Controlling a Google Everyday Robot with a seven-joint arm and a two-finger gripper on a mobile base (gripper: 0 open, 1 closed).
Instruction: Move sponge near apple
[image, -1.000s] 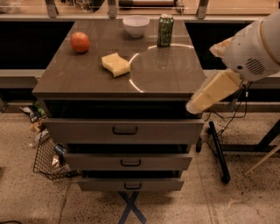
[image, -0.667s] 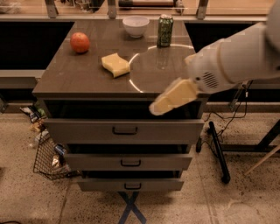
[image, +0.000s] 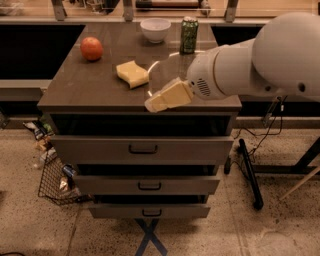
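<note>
The pale yellow sponge (image: 132, 73) lies on the dark cabinet top (image: 90, 90), left of centre. The orange-red apple (image: 91, 48) sits near the back left corner, apart from the sponge. My gripper (image: 156, 102) reaches in from the right on a bulky white arm (image: 260, 60). It is over the front edge of the top, to the front right of the sponge and not touching it. It holds nothing that I can see.
A white bowl (image: 155, 29) and a green drink can (image: 189, 35) stand at the back of the top. Three drawers (image: 142, 149) are below. A wire basket (image: 55, 180) with clutter is on the floor at the left. Table legs and cables are at the right.
The arm has swung left from the right side. The gripper now sits over the front edge of the cabinet top, closer to the sponge. Sponge and apple have not moved.
</note>
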